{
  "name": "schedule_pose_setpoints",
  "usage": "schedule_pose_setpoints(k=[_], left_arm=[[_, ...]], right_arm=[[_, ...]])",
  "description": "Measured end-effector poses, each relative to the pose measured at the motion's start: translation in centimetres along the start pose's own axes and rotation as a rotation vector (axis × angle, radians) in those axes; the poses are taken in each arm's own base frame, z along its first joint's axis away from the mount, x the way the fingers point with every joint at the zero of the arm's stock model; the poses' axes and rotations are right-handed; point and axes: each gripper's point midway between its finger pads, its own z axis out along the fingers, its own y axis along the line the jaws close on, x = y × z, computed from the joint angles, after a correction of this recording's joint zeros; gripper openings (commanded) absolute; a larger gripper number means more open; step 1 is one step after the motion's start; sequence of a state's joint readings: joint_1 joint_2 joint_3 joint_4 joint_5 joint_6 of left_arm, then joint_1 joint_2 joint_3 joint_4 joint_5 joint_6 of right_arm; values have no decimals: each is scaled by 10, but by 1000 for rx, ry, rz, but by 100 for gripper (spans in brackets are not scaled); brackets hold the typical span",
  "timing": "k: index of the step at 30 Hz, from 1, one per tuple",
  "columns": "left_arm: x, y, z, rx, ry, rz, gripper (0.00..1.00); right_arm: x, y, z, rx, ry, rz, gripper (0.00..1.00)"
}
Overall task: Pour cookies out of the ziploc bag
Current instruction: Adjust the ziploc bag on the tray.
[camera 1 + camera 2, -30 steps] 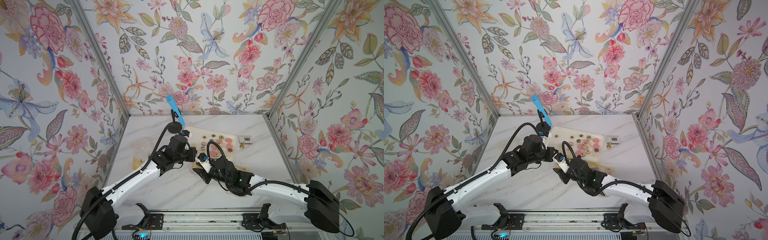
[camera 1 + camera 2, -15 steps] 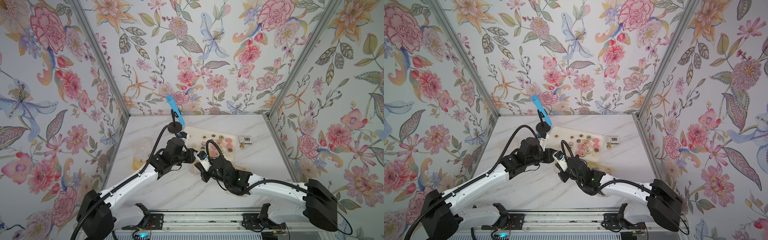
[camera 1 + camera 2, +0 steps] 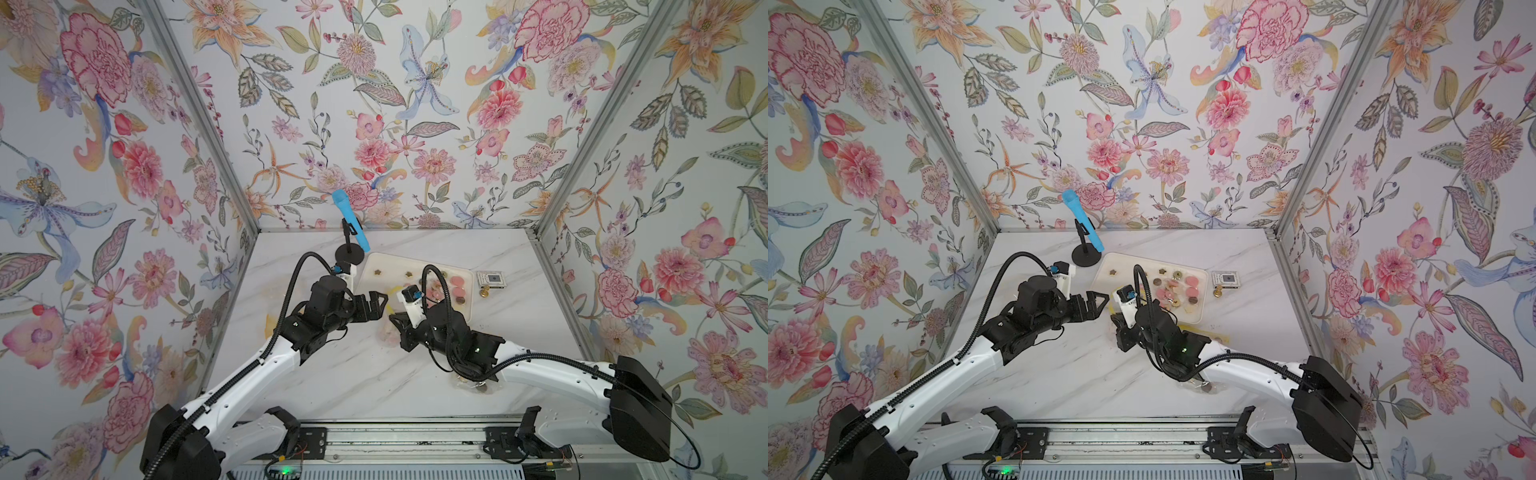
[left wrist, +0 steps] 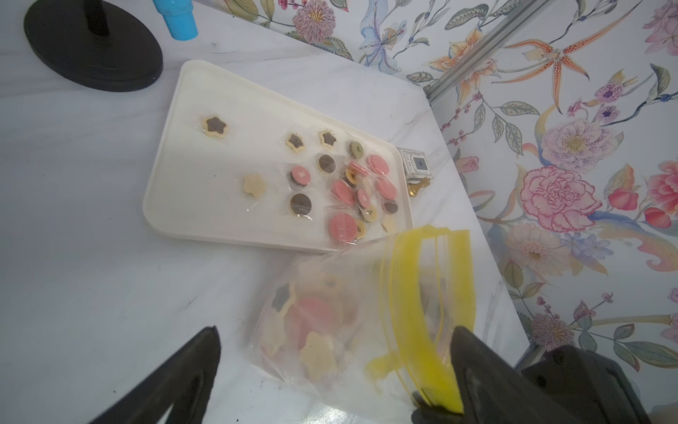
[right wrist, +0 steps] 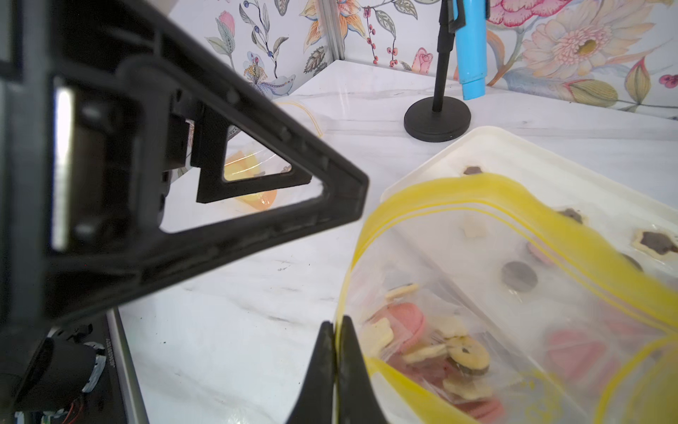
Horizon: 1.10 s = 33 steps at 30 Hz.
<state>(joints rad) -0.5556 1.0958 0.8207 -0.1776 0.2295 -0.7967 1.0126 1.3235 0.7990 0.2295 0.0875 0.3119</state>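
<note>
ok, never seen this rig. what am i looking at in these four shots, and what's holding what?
Two white robot arms with black two-finger grippers work on a marble table inside a flower-papered booth. The two wide shots come from one stereo camera overhead; the close-ups come from a camera on each wrist. On the table: a cream tray with loose cookies, a blue microphone on a black stand, a small box beside the tray. The right gripper is shut on the yellow zip edge of the ziploc bag, which holds more cookies. The left gripper is open near the bag, gripping nothing.
</note>
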Motion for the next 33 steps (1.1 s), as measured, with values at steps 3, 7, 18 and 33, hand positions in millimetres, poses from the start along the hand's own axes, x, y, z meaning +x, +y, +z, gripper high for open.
schedule_pose_setpoints(k=[3,7,18,33], left_arm=[[2,15,-6,-23,-13,-20,99],[3,29,-10,-35,-18,-46,98],[22,35,-10,-1,31,-76,94],[61,38,15,154,109,-191,91]], right_arm=[[-2,-5,0,11,-2,68,0],[-7,-15,0,33,-7,145,0],[-28,-50,-4,75,-22,401,0],[-18,-106,-47,207,-58,620,0]])
